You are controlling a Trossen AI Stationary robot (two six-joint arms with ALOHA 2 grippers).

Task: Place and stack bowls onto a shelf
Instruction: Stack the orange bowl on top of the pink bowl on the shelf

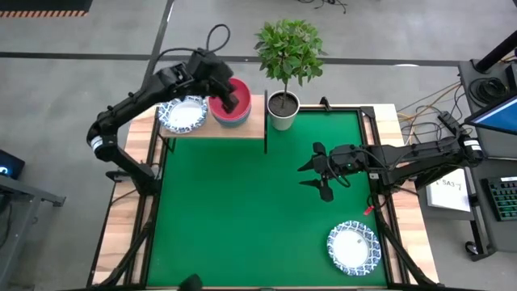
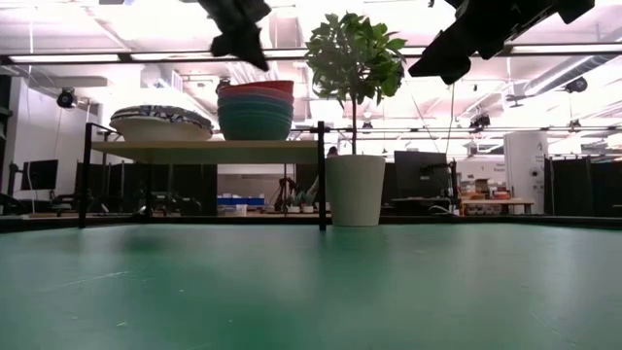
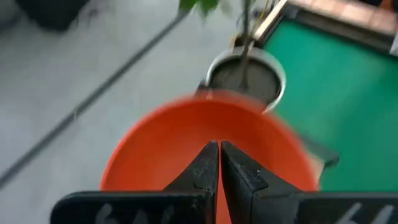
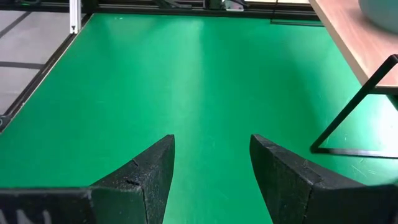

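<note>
At the near right corner of the green mat [image 1: 258, 202], well apart from everything else, lies the last loose bowl, a white patterned-rim bowl [image 1: 353, 247] sitting upright and empty. My right hand [image 1: 320, 171] hovers over the mat's right half with its fingers partly open and nothing between them; that bowl lies nearer the front edge of the worktop than this hand does, and a little further out toward the right edge. The right arm is plainly the nearer one, since my left is across the mat at the shelf. As the bowl is round, I judge the approach angle matters little; what counts is bringing one finger inside the rim and one outside.

My left hand [image 3: 219, 163] hangs just above the red bowl [image 1: 240, 90], fingers pressed together and holding nothing. That red bowl tops a nested stack of plain bowls [image 2: 255, 112] on the right half of the shelf [image 2: 209, 151]. The left half carries the patterned-rim stack [image 1: 182, 115]; how many are in it I cannot tell. That is where I judge the loose bowl belongs. The white plant pot [image 1: 283, 111] stands just beside the shelf's right end.
</note>
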